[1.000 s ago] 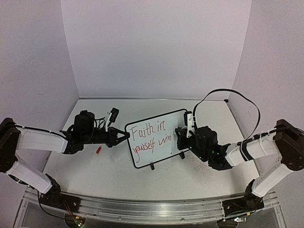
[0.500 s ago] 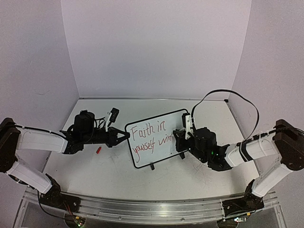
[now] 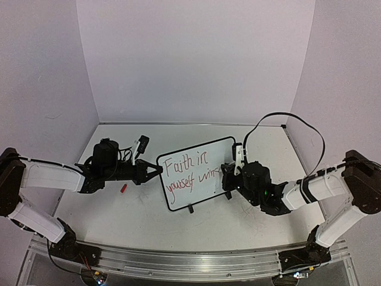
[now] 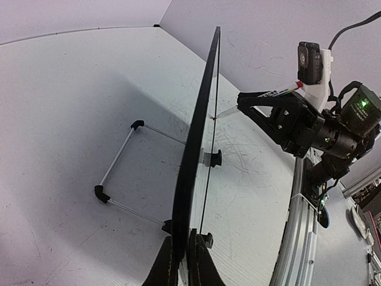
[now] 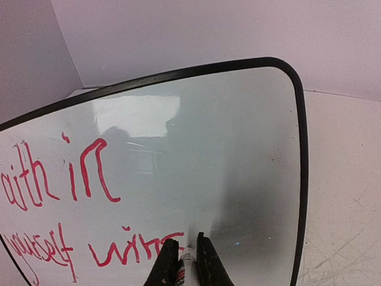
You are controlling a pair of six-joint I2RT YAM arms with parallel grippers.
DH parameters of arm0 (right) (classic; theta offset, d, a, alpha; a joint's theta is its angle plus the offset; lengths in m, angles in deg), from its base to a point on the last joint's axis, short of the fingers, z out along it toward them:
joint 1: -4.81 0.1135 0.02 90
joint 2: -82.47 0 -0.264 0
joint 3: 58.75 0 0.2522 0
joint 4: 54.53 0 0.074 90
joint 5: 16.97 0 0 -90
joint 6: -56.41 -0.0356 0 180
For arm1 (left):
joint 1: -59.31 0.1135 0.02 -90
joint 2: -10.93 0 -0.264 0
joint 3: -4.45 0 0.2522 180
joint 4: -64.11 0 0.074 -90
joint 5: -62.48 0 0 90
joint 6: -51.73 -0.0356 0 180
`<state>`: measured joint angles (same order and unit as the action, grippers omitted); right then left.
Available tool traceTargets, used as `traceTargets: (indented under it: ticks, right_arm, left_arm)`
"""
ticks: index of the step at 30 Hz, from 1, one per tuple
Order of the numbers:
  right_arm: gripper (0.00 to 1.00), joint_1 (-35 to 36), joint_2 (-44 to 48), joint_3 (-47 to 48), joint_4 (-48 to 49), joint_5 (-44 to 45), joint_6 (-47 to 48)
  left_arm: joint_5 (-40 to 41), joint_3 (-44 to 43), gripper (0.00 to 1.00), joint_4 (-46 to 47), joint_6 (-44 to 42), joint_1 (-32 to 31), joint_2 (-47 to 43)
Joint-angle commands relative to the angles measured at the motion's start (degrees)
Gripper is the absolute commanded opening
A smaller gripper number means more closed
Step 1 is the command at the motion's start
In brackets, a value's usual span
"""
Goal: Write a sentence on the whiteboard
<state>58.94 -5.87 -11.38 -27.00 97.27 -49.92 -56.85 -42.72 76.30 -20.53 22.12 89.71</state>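
Observation:
The whiteboard (image 3: 205, 156) stands tilted on the table, propped on its feet, with red writing (image 3: 186, 170) in two lines reading "Faith in yourself win" and a further stroke. My left gripper (image 3: 159, 170) is shut on the board's left edge; in the left wrist view the board (image 4: 201, 128) runs edge-on between its jaws (image 4: 183, 241). My right gripper (image 3: 228, 173) is shut on a marker (image 5: 183, 269), whose tip touches the whiteboard (image 5: 226, 137) at the end of the lower red line. From the left wrist, the marker (image 4: 278, 92) meets the board's face.
A small red cap (image 3: 124, 188) lies on the table left of the board. The board's wire stand (image 4: 119, 156) rests behind it. A black cable (image 3: 286, 115) loops above the right arm. An aluminium rail (image 3: 190, 257) runs along the near edge.
My right gripper with the marker has shifted a little along the lower line, left and then back right, and the red stroke after "win" has grown. The left arm and board have stayed still.

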Motion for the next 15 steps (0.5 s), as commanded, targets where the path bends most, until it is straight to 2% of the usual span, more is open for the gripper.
traceTargets:
  ticks: [1, 15]
  right_arm:
    - [0.0, 0.1, -0.4, -0.1, -1.7, -1.1, -1.7]
    - [0.0, 1.1, -1.0, 1.2, 0.7, -1.7, -1.2]
  left_arm:
    - [1.4, -1.0, 0.0, -0.4, -2.9, -0.2, -1.1]
    - [1.4, -1.1, 0.0, -0.4, -2.8, -0.2, -0.9]
